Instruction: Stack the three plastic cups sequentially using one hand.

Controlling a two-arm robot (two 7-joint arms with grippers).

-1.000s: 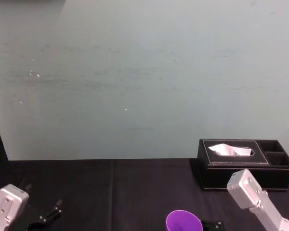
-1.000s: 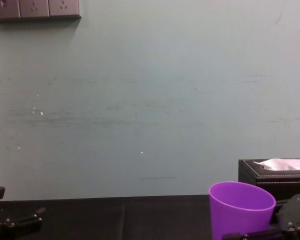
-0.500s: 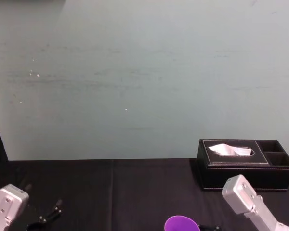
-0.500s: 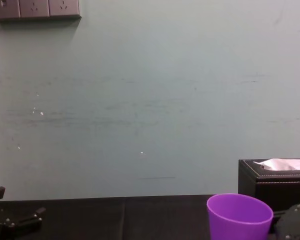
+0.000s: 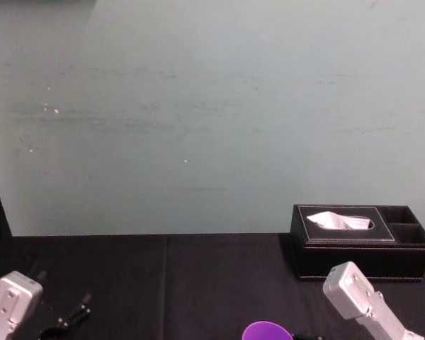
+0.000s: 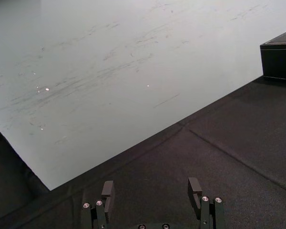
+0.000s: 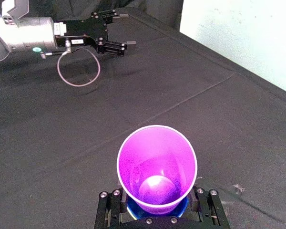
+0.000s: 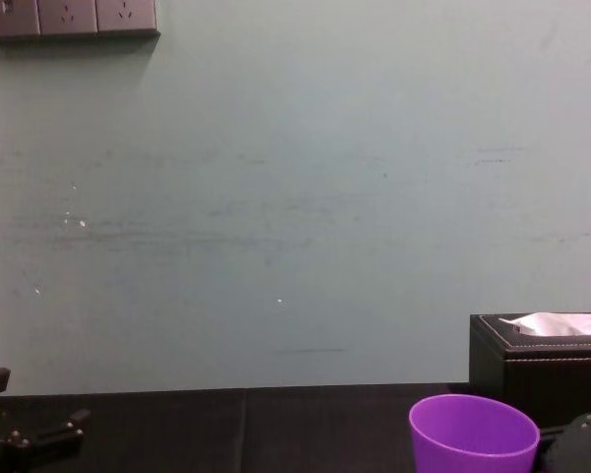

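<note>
purple cup (image 7: 157, 162) — empty, nested in blue cup (image 7: 132, 208) — clamped in right claw (image 7: 156, 196); left claw (image 6: 152, 188) apart.

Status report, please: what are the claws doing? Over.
Right gripper shut on purple cup, blue cup beneath. Left gripper open, parked left. Tissue box beyond, apart.

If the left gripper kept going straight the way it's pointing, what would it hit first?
Nothing nearby: the open left gripper points across the black tablecloth, so the pale wall likely comes first. The tissue box sits off to one side, though depth is hard to judge.
</note>
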